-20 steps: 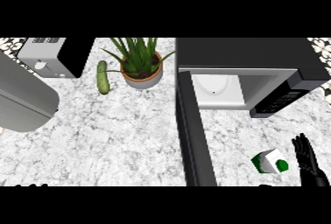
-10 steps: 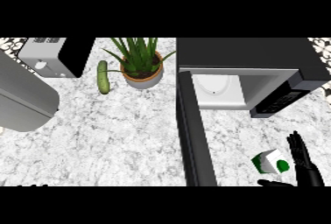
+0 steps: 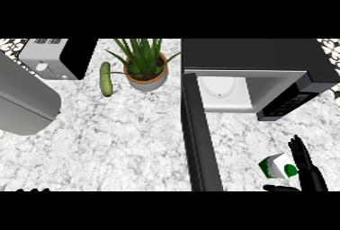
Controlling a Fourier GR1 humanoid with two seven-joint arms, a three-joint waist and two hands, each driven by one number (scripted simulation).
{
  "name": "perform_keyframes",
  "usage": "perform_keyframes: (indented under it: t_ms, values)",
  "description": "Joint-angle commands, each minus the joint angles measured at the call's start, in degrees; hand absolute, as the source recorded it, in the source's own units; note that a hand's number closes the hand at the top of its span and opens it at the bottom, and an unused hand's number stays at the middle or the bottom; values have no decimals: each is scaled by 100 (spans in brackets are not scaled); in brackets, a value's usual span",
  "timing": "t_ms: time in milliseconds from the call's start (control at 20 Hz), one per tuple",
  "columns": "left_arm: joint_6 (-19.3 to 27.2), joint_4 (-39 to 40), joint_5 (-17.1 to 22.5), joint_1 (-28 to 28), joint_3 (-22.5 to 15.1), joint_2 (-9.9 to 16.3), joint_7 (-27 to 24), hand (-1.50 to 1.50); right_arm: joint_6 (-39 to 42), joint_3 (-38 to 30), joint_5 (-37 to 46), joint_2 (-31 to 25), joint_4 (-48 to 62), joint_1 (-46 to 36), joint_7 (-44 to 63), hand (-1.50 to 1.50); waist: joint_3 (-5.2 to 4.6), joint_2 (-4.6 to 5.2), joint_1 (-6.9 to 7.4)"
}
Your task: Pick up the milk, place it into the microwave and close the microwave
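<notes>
Right hand (image 3: 309, 173), fingers straight, thumb out, beside the milk (image 3: 279, 165).

White-and-green milk carton (image 3: 279, 165), black microwave (image 3: 256, 56), grey-speckled white counter (image 3: 119, 134)

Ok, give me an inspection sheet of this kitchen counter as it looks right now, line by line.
Surface: marbled white counter.
Job's things: milk carton, white and green, on the counter right of the open microwave door; microwave open, white plate inside.
Clutter: cucumber, potted plant, toaster, grey appliance at left.
Hands: right hand open, fingers straight, beside the milk carton, thumb below it; left hand just fingertips at the lower edge.
Cables: nothing seen.
Surroundings: patterned wall strips at the top corners.
</notes>
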Motion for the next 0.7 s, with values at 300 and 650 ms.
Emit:
perform_keyframes:
  t_ms: [300,650]
  values:
    - [35,153,55,-168,-57,-9,25,-150,369,-168,-198,19,714,-602,-838,-150,8,16,0]
    - [-190,116,378,179,182,186,-366,-150,1289,-96,-555,220,578,-333,-957,150,7,-14,33]
